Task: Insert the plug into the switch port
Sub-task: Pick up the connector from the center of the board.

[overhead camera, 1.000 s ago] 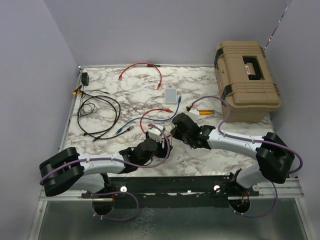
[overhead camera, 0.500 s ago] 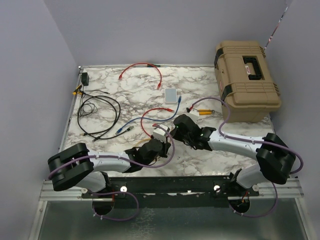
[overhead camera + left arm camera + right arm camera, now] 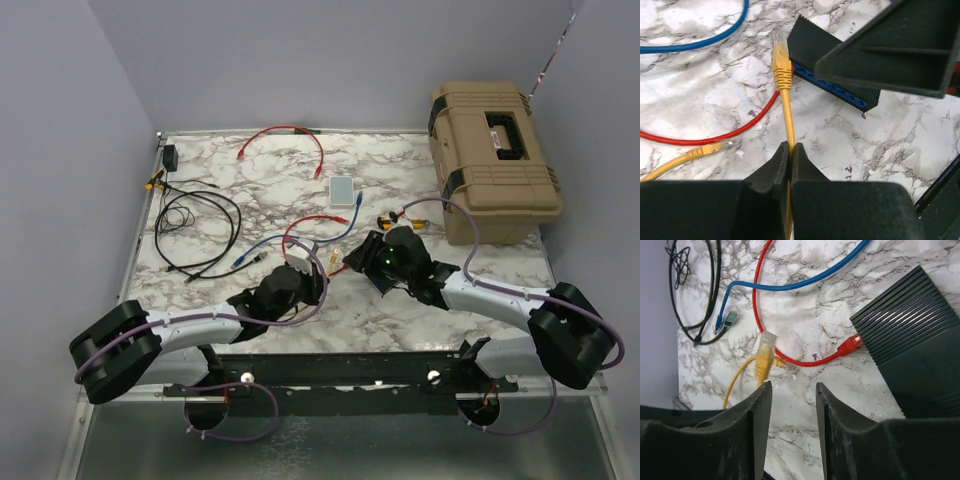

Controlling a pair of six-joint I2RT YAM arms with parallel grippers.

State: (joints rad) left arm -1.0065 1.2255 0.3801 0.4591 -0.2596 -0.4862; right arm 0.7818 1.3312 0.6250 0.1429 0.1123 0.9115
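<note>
In the left wrist view my left gripper (image 3: 790, 146) is shut on a yellow cable (image 3: 788, 115). Its yellow plug (image 3: 781, 62) sticks out ahead of the fingers, a short way from the port edge of the switch (image 3: 837, 80), a flat ribbed black box. My right gripper (image 3: 793, 385) is open over bare marble with nothing between its fingers. The yellow plug (image 3: 764, 357) is just off its left finger and the switch (image 3: 912, 350) is to its right. A red plug (image 3: 850, 345) rests against the switch's edge. In the top view the right gripper (image 3: 362, 256) hides most of the switch.
A blue cable (image 3: 790, 286) and a red cable (image 3: 757, 305) cross the marble by the switch. A black cable coil (image 3: 195, 230) lies at left, with a small grey-white box (image 3: 342, 190) at the centre back. A tan case (image 3: 495, 160) stands at the back right and another red cable (image 3: 285, 135) lies at the back.
The left gripper has shut on the yellow cable and now carries it. The right gripper has opened and let the cable go.
</note>
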